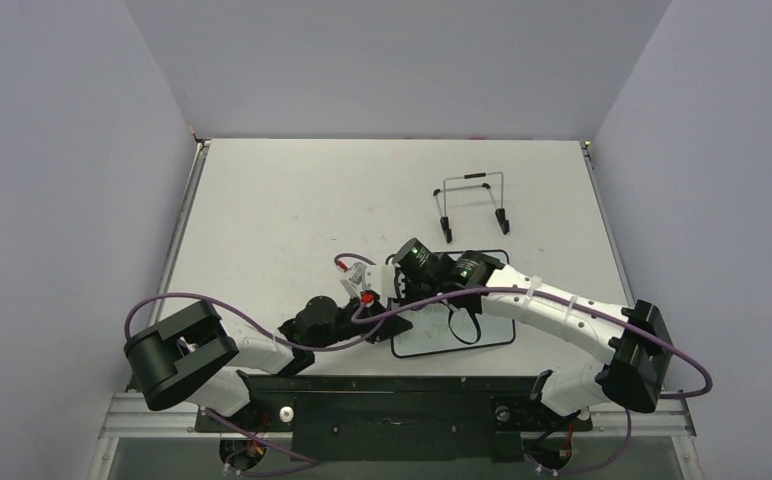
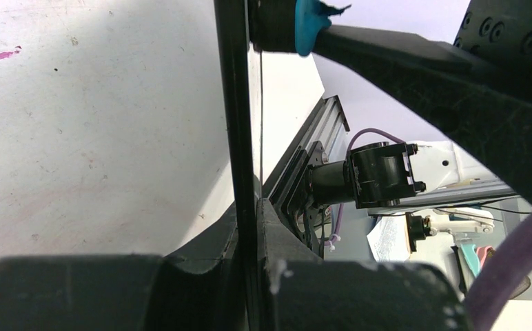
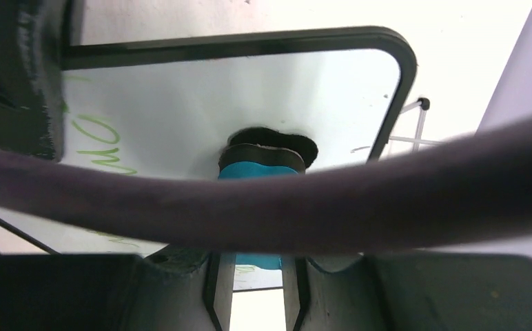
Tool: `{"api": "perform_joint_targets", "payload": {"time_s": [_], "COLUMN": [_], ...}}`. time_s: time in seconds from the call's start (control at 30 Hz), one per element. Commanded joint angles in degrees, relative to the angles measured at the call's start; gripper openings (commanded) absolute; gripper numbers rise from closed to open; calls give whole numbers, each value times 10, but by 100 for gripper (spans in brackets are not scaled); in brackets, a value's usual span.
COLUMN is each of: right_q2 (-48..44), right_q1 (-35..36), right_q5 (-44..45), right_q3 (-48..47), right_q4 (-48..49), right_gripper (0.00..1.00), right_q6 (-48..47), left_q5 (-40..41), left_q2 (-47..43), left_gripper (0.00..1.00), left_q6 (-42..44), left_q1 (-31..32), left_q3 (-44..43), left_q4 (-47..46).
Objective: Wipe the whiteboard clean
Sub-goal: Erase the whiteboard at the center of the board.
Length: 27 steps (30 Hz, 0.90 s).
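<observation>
1. Right hand (image 3: 258,265): narrowed onto a blue eraser (image 3: 260,169), whose dark pad touches the whiteboard (image 3: 180,103) directly ahead of the fingertips.
2. Left hand (image 2: 248,227): pinched tight on the board's black frame at the edge nearest it, holding the board up off the table (image 1: 282,200).
3. Green writing (image 3: 94,138): lies left of the eraser in the right wrist view, with a rounded corner beyond and to the right.
4. Judgement: the next wipe falls to the right hand and runs leftward. The board's long axis cannot be told.
</observation>
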<state>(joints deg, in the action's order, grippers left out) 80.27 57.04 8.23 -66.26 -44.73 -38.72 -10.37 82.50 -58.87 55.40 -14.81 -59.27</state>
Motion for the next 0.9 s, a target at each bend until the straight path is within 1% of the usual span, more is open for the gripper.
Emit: {"api": "perform_joint_targets", "payload": {"time_s": [0.0, 0.1, 0.23, 0.4, 0.53, 0.67, 0.7, 0.77, 0.87], "right_q2": [-11, -29, -34, -23, -5, 13, 15, 8, -17], "right_q1": [17, 20, -3, -33, -36, -36, -34, -23, -6], "right_q5": [-47, -61, -25, 4, 9, -13, -32, -63, -85], "right_q3": [-4, 18, 28, 5, -23, -49, -50, -45, -10], "right_q4": [-18, -37, -22, 1, 15, 7, 2, -14, -38], "right_gripper": [0, 0, 0, 0, 0, 0, 0, 0, 0], "right_q6": [-22, -42, -32, -6, 7, 18, 16, -1, -32], "left_q5": [-15, -15, -17, -18, -18, -17, -17, -15, -14], "left_q2": [-29, -27, -23, -21, -24, -25, -25, -26, -28], "left_gripper": [0, 0, 0, 0, 0, 0, 0, 0, 0], "left_q6": [13, 14, 13, 12, 12, 12, 12, 12, 12], "left_q1": [3, 3, 3, 3, 3, 3, 3, 3, 3], "left_q3": [-13, -12, -12, -11, -11, -10, -10, -9, -8], "left_q4": [-94, -96, -101, -105, -105, -105, -105, -105, -105]}}
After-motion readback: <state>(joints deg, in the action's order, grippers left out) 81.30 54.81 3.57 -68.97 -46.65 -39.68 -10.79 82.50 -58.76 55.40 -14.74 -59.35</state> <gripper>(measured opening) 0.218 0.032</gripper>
